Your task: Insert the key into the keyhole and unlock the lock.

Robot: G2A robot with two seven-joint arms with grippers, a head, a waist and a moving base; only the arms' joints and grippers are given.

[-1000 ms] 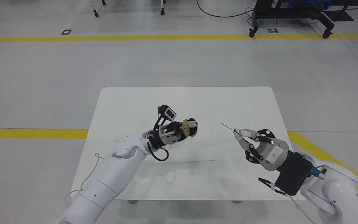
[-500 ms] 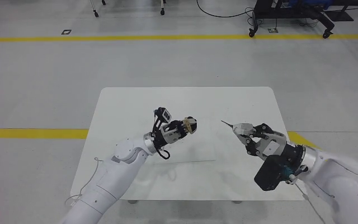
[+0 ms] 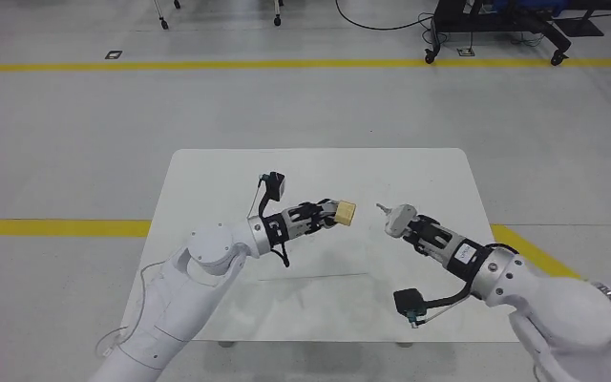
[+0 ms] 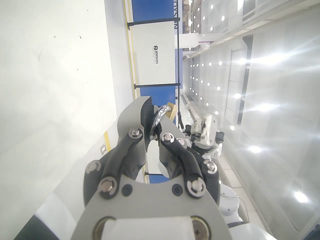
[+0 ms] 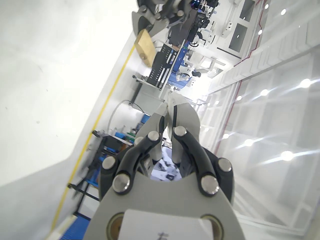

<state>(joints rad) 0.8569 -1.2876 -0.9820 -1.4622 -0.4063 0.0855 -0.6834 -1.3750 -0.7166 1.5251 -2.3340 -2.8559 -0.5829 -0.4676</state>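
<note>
A brass padlock (image 3: 345,212) hangs above the middle of the white table (image 3: 239,181). My left gripper (image 3: 325,214) is shut on its silver shackle (image 4: 160,114). The brass body (image 4: 172,109) pokes out past the fingers. In the right wrist view the padlock (image 5: 145,47) faces my right gripper (image 5: 171,104) from a short way off, with the left gripper (image 5: 147,24) behind it. My right gripper (image 3: 398,220) is shut on a small silver key (image 3: 383,206), whose tip points toward the padlock. A small gap separates key and lock.
A yellow floor line (image 3: 67,227) runs past both sides of the table. A small black part (image 3: 409,306) of the right arm hangs over the table's near edge. Carts and cables (image 3: 496,24) stand far behind.
The left gripper has carried the padlock to the right and turned it toward the key. The right arm has rotated and stretched out low, keeping the key's tip in about the same place.
</note>
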